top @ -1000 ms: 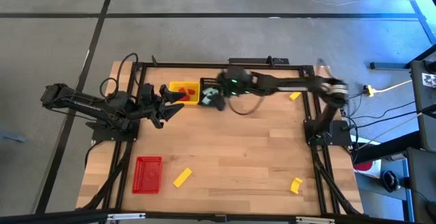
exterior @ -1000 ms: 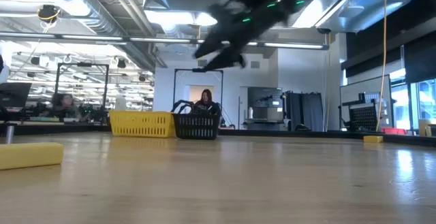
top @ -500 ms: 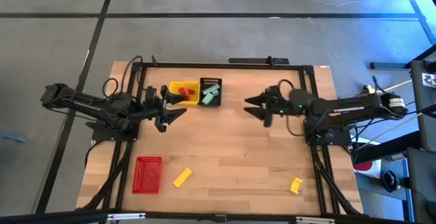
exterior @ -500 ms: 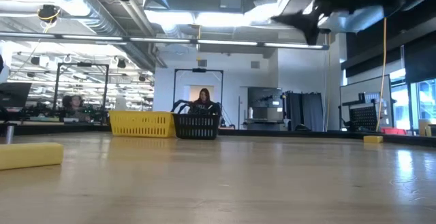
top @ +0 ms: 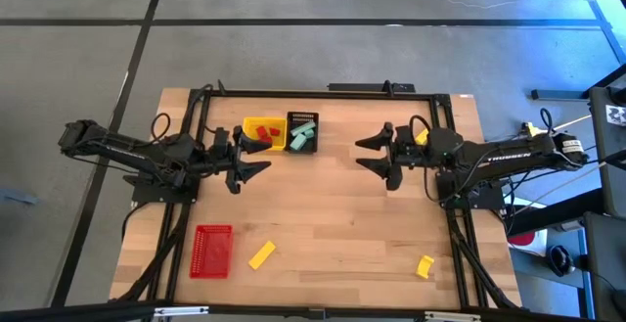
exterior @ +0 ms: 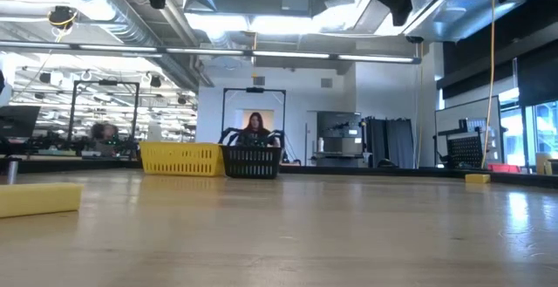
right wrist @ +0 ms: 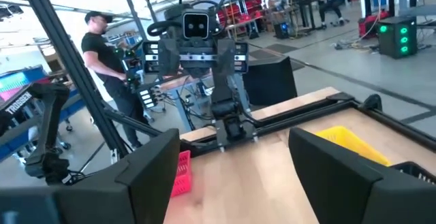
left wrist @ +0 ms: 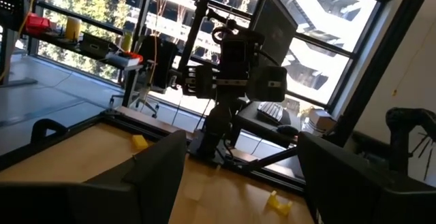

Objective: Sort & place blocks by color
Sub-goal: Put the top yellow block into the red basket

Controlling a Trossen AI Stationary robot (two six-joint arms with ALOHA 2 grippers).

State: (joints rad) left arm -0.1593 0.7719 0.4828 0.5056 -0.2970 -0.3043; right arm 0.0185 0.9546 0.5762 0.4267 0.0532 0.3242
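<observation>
The wooden tabletop [top: 333,214] stands on a grey floor [top: 293,48] crossed by dark lines. Beyond the tabletop's far edge the room opens into a long workshop: bright strip lights [exterior: 261,25] and silver ducts [exterior: 122,17] run along the ceiling, and a dark doorway frame [exterior: 254,91] sits in the back wall. Tall windows [left wrist: 88,20] look out on trees. A person in a black shirt [right wrist: 102,54] stands among metal racks.

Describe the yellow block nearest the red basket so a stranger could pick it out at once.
Start at the wooden table and find the flat red basket near its front left corner. The yellow block lies just to that basket's right, loose on the bare wood. Unlike the other yellow block toward the front right, it is elongated and lies at a slant.
</observation>
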